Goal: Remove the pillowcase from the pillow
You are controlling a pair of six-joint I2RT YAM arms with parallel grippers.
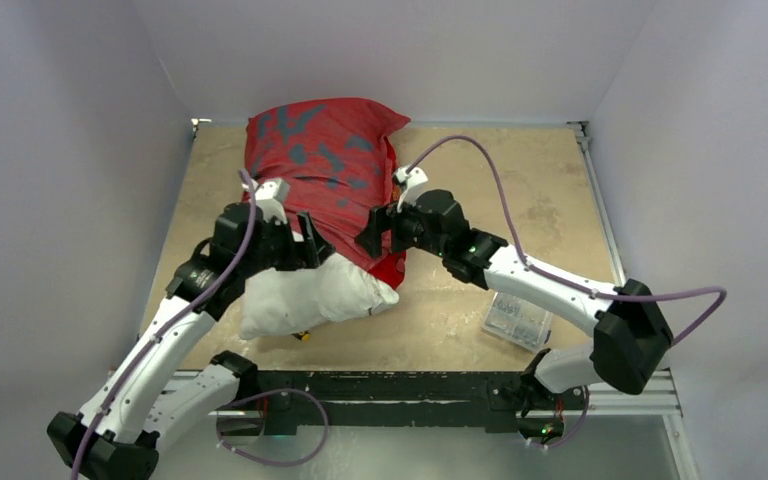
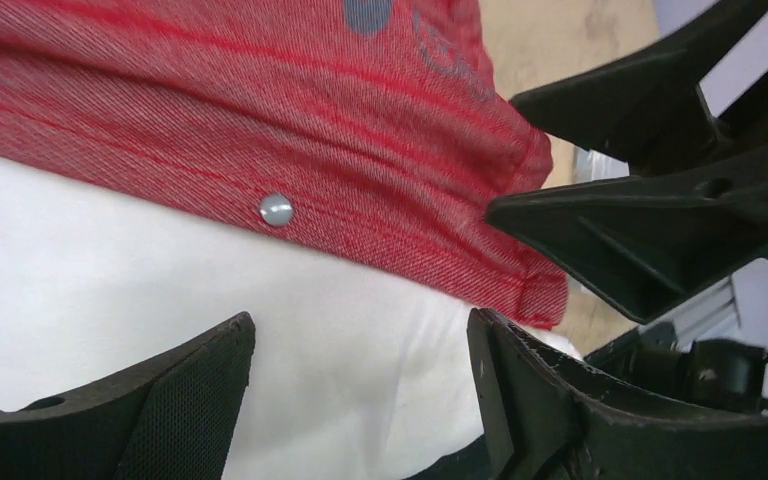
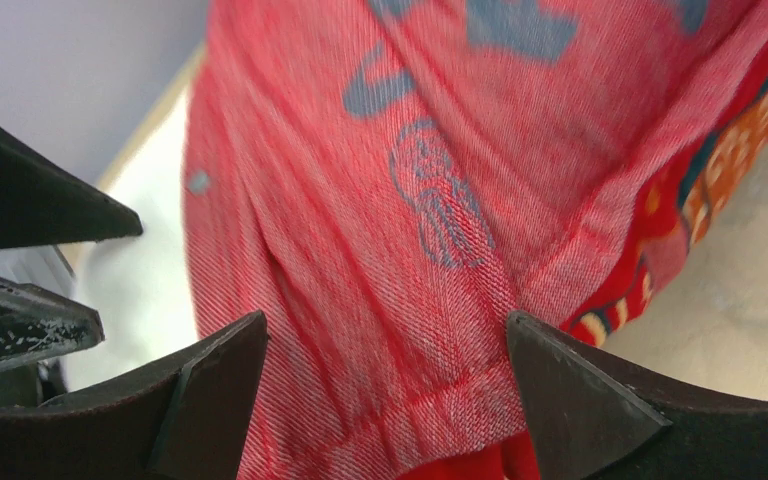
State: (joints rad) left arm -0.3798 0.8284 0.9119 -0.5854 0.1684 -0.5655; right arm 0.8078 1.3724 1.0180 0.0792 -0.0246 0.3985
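My left pincer (image 2: 360, 330) gapes over the plump white pillow (image 2: 110, 270), my right pincer (image 3: 388, 325) astride the thin red pillowcase (image 3: 360, 200) hem.

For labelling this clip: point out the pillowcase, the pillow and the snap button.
pillowcase (image 1: 320, 160): top view, middle of the red cloth.
pillow (image 1: 305, 295): top view, bare white near end.
snap button (image 2: 276, 209): left wrist view, its silver face.

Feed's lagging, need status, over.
Both open: left tool over bare pillow, right tool astride pillowcase hem. Pillowcase on far end only. Nearby clear box sits apart.
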